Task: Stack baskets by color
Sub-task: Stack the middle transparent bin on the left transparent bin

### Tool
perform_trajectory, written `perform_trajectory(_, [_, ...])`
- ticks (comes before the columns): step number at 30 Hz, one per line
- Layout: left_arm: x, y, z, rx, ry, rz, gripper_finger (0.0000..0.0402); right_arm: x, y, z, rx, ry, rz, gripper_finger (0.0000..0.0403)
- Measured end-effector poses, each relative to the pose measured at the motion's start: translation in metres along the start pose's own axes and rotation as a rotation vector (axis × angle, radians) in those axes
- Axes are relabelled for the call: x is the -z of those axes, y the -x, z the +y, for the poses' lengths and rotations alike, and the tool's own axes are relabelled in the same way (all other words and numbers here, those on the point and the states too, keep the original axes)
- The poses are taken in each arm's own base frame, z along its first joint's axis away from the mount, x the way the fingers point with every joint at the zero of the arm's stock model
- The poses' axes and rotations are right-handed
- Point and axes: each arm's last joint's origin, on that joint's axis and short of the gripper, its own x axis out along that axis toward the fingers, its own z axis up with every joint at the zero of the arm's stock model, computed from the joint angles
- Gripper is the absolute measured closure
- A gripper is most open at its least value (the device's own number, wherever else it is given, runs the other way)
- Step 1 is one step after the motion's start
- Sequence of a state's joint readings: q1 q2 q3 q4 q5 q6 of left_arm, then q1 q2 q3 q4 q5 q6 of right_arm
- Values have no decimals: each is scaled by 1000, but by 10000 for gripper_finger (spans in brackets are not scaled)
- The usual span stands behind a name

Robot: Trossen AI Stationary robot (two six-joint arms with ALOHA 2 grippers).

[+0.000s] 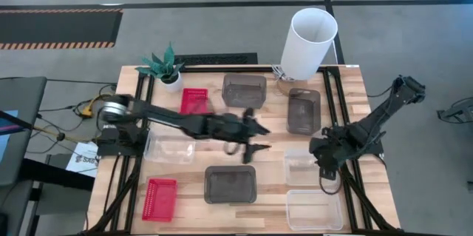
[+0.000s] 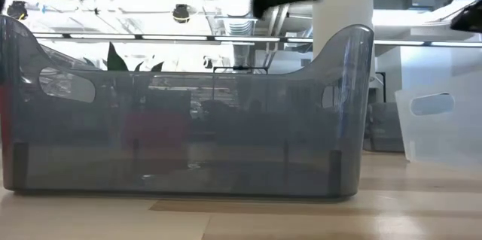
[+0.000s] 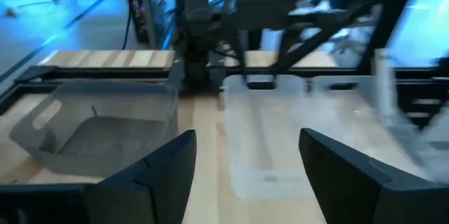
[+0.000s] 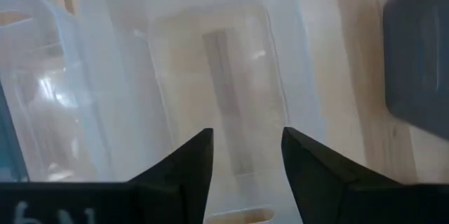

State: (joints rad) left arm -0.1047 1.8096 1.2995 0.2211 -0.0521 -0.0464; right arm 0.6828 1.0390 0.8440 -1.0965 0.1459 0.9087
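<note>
As seen overhead, two red baskets [image 1: 194, 101], three grey baskets [image 1: 230, 184], three clear baskets [image 1: 314, 210]

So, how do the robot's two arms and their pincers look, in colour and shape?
Both arms are dark, almost black, built of jointed tubular segments. The left arm has a silver metal cylinder at its base, which the right arm shows nowhere. The left pincer and the right pincer each have two matte black, wedge-shaped fingers that narrow to a point. White lettering, cropped and unreadable, marks the right wrist housing.

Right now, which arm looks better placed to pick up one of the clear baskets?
Probably the right. The right tool hangs open directly over a clear basket; the left tool is open at mid-table, farther off.
</note>
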Motion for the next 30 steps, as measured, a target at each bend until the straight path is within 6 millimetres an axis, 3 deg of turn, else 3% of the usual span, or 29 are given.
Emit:
perform_trajectory(4, [-10,-55,-1,-14,-24,56,162,11,2,7,17,6,-32,217])
perform_trajectory(8, [-9,-96,1,-26,15,190,162,20,4,13,6,5,-32,221])
perform_trajectory(12, [-7,-124,2,-18,34,239,162,28,6,15,8,-6,-21,223])
perform_trajectory(16, [8,-148,2,-27,34,286,162,34,7,17,19,-4,-31,225])
perform_trajectory(21, [24,-165,4,-24,38,318,162,40,9,19,15,-2,-41,225])
perform_trajectory(30, [35,-162,4,-18,38,429,165,45,9,18,31,27,-29,234])
